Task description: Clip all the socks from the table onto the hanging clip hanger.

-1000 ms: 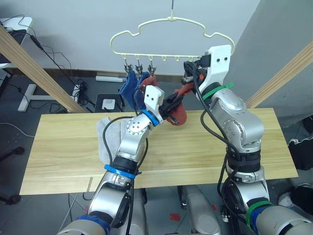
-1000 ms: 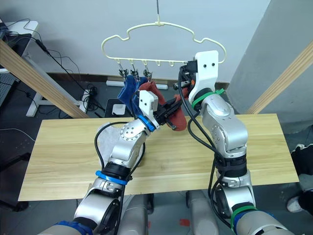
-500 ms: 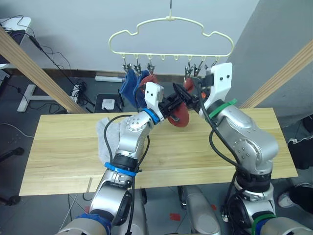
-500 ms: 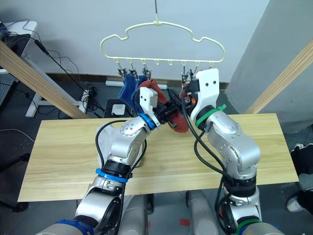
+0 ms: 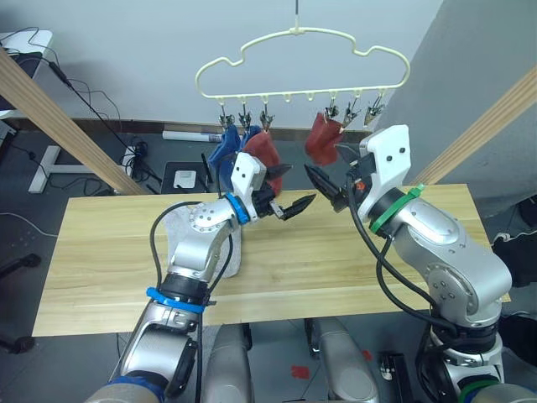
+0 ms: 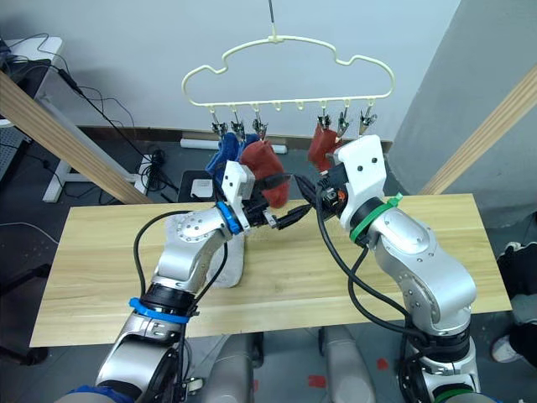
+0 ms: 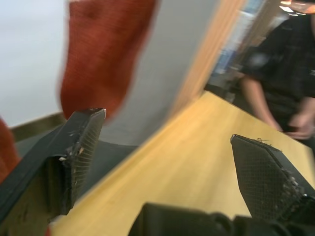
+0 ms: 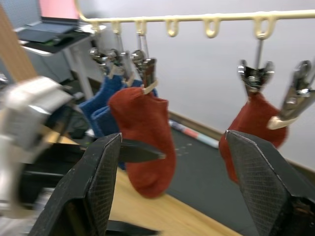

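Note:
The pale yellow clip hanger [image 5: 302, 59] hangs above the table [image 5: 101, 252]. Two blue socks [image 5: 222, 155] and a rust-red sock [image 5: 262, 149] hang from its left clips. A second rust-red sock [image 5: 321, 138] hangs from a clip further right. My left gripper [image 5: 292, 190] stands open and empty just below the red socks. Facing it, my right gripper [image 5: 327, 189] is open and empty too. Light grey sock fabric [image 5: 178, 225] lies on the table, partly hidden under my left arm. In the right wrist view both red socks [image 8: 145, 140] hang beyond the open fingers [image 8: 103, 182].
Slanted wooden poles stand at the left [image 5: 50, 109] and right [image 5: 487, 126]. A person in a dark shirt [image 7: 275, 64] stands beyond the table's right end. Cables and a desk leg [image 5: 50, 159] are on the floor behind the table.
Both grippers opened and drew back from the hanger. The rust-red sock they held now hangs free from a right-hand clip. The hanger has swung slightly right.

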### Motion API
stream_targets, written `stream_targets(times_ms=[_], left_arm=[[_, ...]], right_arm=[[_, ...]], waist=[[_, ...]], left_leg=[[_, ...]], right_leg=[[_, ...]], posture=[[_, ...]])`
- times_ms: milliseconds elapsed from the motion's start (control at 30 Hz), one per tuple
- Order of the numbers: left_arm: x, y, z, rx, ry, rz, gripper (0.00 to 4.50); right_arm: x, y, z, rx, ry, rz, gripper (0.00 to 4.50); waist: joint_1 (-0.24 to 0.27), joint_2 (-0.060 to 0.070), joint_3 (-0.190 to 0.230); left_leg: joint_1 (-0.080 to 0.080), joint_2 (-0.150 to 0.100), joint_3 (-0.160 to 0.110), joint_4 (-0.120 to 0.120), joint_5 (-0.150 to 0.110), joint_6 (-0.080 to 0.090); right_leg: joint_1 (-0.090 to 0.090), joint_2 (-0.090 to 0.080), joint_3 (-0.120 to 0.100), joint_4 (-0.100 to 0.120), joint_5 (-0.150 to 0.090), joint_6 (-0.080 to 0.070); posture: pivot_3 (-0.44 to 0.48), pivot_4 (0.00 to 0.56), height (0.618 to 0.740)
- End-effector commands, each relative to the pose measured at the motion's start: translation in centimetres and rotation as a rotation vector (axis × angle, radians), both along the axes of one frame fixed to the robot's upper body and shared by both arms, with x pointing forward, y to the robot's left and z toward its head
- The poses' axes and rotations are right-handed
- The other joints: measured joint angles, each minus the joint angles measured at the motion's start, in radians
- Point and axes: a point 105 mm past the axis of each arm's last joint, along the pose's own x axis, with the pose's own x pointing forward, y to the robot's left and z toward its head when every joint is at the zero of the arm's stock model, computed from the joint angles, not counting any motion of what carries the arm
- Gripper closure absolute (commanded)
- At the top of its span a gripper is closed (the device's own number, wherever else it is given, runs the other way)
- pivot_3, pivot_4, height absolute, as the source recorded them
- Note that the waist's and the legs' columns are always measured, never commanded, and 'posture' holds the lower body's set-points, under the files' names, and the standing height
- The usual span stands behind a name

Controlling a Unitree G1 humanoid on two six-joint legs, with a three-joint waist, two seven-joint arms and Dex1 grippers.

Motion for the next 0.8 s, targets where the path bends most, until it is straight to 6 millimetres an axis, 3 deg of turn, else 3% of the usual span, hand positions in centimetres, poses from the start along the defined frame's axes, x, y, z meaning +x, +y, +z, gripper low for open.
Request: stream_targets(times_ms=[33, 167, 267, 333, 800], left_arm=[[-2.0, 1.6, 3.4, 0.0, -0.081, -0.103, 0.01], [-3.1, 3.1, 4.6, 0.052, -0.116, -0.102, 0.01], [-2.7, 3.4, 5.7, 0.043, -0.128, -0.064, 0.0], [-2.5, 3.2, 6.3, 0.039, -0.145, -0.05, 0.0], [-2.4, 1.4, 7.2, 0.058, -0.197, -0.09, 0.0]], right_arm=[[-0.3, -1.3, 1.3, 0.049, -0.078, -0.093, 0.98], [0.2, -1.7, 1.5, 0.039, -0.103, -0.133, 0.98], [0.6, -1.7, 1.4, 0.047, -0.101, -0.142, 1.54], [0.9, -1.5, 1.3, 0.043, -0.1, -0.141, 2.2], [4.8, -2.8, 1.6, 0.103, -0.066, -0.301, 2.2]], waist=[[-0.001, 0.0, 0.0], [0.001, 0.0, 0.0], [0.007, 0.0, 0.0], [0.009, 0.0, 0.0], [0.005, 0.0, 0.0]], left_leg=[[0.0, 0.0, 0.0, 0.0, 0.0, 0.0], [0.0, 0.0, 0.001, -0.001, 0.0, 0.0], [0.0, -0.001, 0.001, -0.001, 0.0, 0.0], [0.0, -0.001, 0.0, 0.0, 0.0, 0.0], [0.0, 0.0, 0.001, -0.001, 0.0, 0.0]], right_leg=[[0.0, 0.0, 0.001, 0.0, 0.0, 0.0], [0.0, 0.0, 0.001, 0.0, 0.0, 0.0], [0.0, -0.001, 0.0, -0.001, 0.0, 0.0], [0.0, -0.001, 0.0, 0.0, 0.0, 0.0], [-0.001, 0.0, 0.0, 0.0, 0.002, -0.003]], posture=[[-0.172, 0.345, 0.74], [-0.152, 0.344, 0.74], [-0.141, 0.345, 0.74], [-0.138, 0.344, 0.74], [-0.146, 0.339, 0.74]])
